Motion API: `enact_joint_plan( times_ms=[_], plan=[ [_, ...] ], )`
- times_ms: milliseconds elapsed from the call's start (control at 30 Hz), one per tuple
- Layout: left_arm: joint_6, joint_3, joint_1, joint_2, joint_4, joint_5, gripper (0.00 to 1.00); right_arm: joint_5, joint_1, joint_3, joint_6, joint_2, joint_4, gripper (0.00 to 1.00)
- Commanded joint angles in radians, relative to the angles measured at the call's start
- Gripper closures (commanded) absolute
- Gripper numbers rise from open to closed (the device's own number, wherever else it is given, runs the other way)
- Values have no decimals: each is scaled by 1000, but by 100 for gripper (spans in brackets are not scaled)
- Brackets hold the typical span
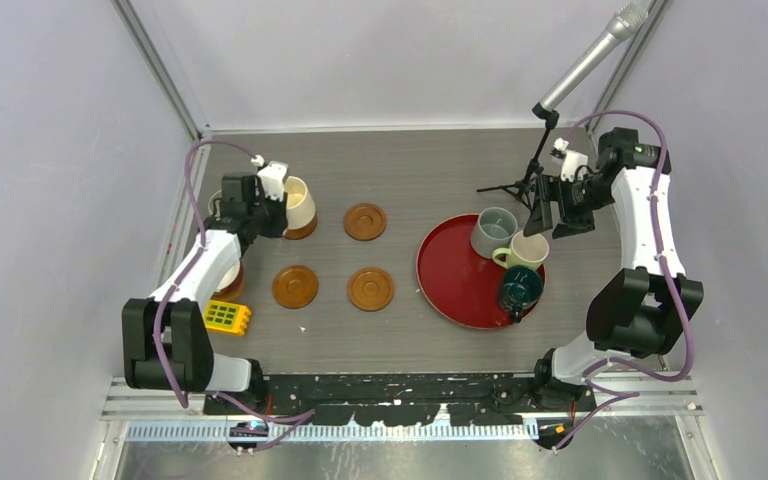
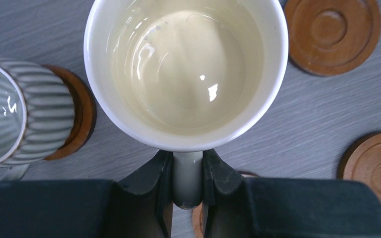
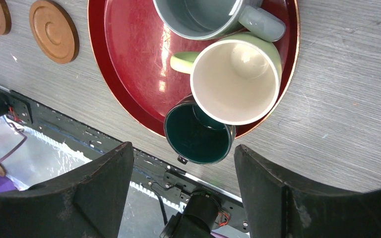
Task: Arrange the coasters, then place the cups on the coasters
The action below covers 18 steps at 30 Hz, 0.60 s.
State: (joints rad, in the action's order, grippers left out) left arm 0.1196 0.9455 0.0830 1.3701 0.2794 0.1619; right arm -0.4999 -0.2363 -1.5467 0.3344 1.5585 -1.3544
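- The left jaws are clamped on the handle of the cream glazed ceramic mug [image 2: 186,74], which is upright with its open mouth facing the wrist camera.
- From above, the cream mug [image 1: 298,203] is at the far left of the grey wood-grain desk [image 1: 430,170]. A round brown wooden coaster with ring grooves [image 1: 303,231] shows at its base. I cannot tell whether the mug rests on it or hangs just above.
- A ribbed grey-white ceramic mug [image 2: 27,119] stands on a second brown coaster [image 2: 82,121], just beside the cream mug.
- Three bare coasters lie on the desk between the left arm and the tray: one farther back [image 1: 365,221] and two nearer [image 1: 295,286], [image 1: 371,288].
- The right jaws stand wide apart and hold nothing, poised above the right rim of the large round red tray [image 3: 129,59].
- On the tray are a grey-blue ceramic mug [image 3: 198,17], a pale green ceramic mug with a cream inside [image 3: 235,82] and a dark teal ceramic mug [image 3: 196,136]. They are bunched together at the tray's right side, with the teal one nearest the arms.
- A small yellow gridded block [image 1: 227,317] lies near the left arm.
- A grey microphone on a black tripod [image 1: 585,65] stands at the far right.
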Motion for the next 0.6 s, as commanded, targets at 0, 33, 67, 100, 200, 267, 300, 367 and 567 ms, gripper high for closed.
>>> enact_joint_plan(
  times_ms=[0, 33, 67, 100, 200, 267, 300, 367, 567],
  plan=[
    [112, -22, -47, -37, -213, 160, 100, -2, 18, -48, -21, 3, 7, 22],
    [117, -29, -58, -30, -223, 177, 100, 4, 22, -52, -23, 4, 5, 22],
    [119, -32, -68, -24, -231, 194, 100, 8, 24, -52, -22, 5, 5, 22],
    [124, -35, -75, -18, -235, 208, 100, 11, 26, -54, -23, 5, 3, 22],
    [137, -46, -78, 6, -270, 229, 100, 19, 28, -55, -15, 5, -3, 22],
    [146, -51, -78, 20, -287, 242, 100, 21, 30, -58, -12, 5, -10, 21],
    [153, -51, -92, 28, -304, 250, 100, 20, 31, -60, -9, 6, -15, 22],
    [170, -52, -112, 47, -315, 266, 100, 13, 32, -71, 3, 10, -32, 22],
    [203, -45, -149, 91, -340, 276, 100, 14, 34, -105, 26, 14, -69, 21]
  ],
)
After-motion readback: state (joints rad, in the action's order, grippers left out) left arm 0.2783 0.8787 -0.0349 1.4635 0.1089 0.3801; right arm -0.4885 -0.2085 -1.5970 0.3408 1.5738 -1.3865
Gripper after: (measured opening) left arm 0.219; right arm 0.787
